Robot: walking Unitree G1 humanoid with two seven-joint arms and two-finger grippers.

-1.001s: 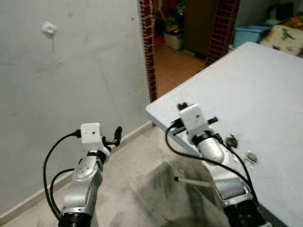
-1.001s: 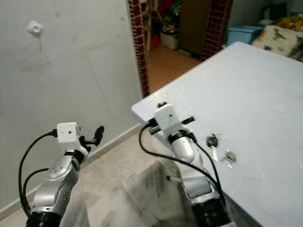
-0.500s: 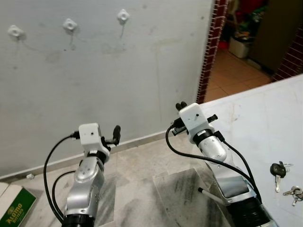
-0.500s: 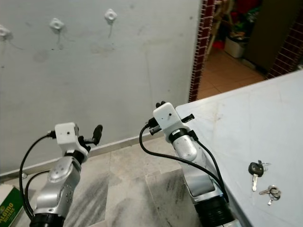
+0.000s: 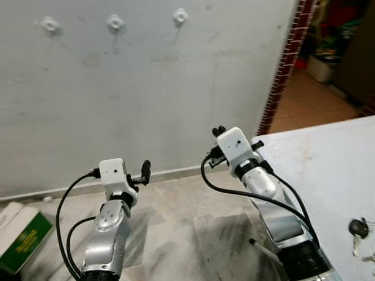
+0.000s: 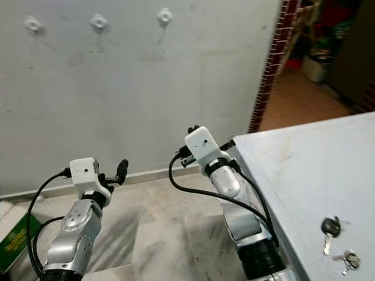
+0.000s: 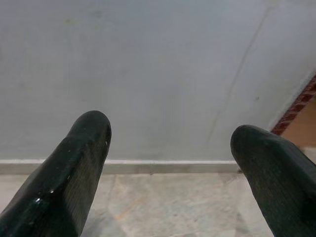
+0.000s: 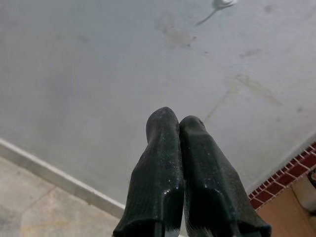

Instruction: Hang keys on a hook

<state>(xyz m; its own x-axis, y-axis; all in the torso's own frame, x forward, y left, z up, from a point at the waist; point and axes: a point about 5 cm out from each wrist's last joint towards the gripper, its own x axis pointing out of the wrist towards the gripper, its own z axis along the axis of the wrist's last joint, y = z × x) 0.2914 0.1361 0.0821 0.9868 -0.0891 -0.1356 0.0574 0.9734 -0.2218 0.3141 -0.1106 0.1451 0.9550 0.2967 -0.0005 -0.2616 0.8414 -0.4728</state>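
Three white hooks (image 5: pixel 115 23) sit in a row high on the grey wall. The keys (image 6: pixel 330 228), one black-headed with a small ring bunch beside it, lie on the pale table (image 6: pixel 293 170) at the lower right, apart from both grippers. My right gripper (image 5: pixel 218 131) is raised beside the table's corner, fingers (image 8: pixel 165 148) pressed together with nothing between them, pointing at the wall below one hook (image 8: pixel 224 2). My left gripper (image 7: pixel 170 143) is open and holds nothing, facing the wall's foot; it also appears in the head view (image 5: pixel 145 171).
A doorway with red brick trim (image 5: pixel 287 64) opens at the right, with clutter behind it. A green box (image 5: pixel 23 240) lies on the marble floor (image 5: pixel 176 228) at the lower left. The table edge runs close by my right arm.
The view has swung left: all three hooks now show, and the table and keys have slid toward the right edge. Both arms have swung left too.
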